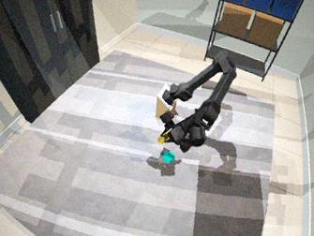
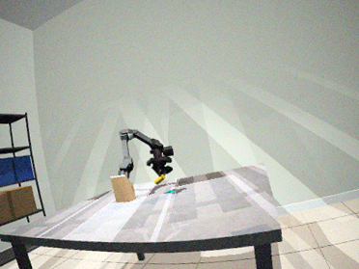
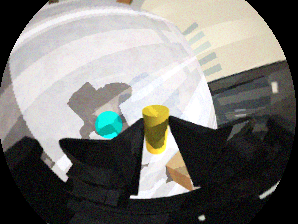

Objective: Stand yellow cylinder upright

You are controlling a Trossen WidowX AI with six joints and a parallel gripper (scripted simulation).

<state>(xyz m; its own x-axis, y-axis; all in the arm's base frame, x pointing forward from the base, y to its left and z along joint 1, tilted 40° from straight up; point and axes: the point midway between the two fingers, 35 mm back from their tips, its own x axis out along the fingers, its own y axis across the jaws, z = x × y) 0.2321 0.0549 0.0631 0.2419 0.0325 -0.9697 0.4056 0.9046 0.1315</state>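
From here I have my gripper (image 1: 166, 134) (image 2: 163, 174) (image 3: 156, 120) closed on the yellow cylinder (image 1: 162, 140) (image 2: 159, 180) (image 3: 156, 129), which I hold tilted, above the table (image 1: 113, 176) (image 2: 142, 247) (image 3: 55, 60). The cyan circle (image 1: 168, 156) (image 2: 170, 192) (image 3: 108, 124) lies near it, off to one side and partly shadowed. Farther off, I see a tan block (image 1: 163, 108) (image 2: 123, 189) (image 3: 180, 171) standing near the arm's base, and beyond the table, a shelf rack (image 1: 210, 41) (image 2: 34, 182).

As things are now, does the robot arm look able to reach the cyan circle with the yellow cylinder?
Probably yes: the gripper holds the yellow cylinder close to the cyan circle, and nothing visible stands between them.
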